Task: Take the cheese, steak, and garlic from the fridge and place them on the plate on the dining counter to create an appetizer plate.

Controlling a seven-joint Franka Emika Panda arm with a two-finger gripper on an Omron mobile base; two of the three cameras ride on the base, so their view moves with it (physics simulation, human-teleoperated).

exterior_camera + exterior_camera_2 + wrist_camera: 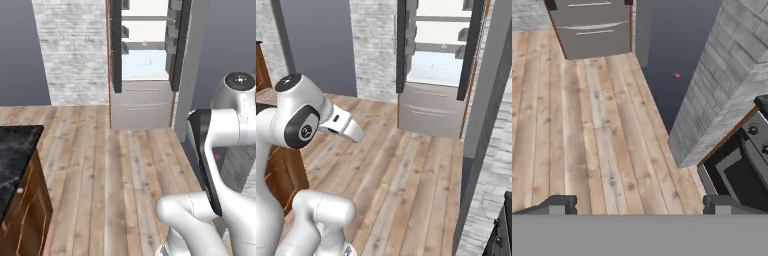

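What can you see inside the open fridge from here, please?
Inside the fridge: white shelves, a pale blue bottom surface and grey drawers below. Door bins line both doors. No food is discernible; the bins cover the shelf edges.

The fridge stands open across the wood floor, ahead of the arm, with a brick wall just to its left. A counter lies at the near left, a stove at the right behind a brick pillar.

floor: wood planks | wall: pale brick | stove: dark, beside brick corner
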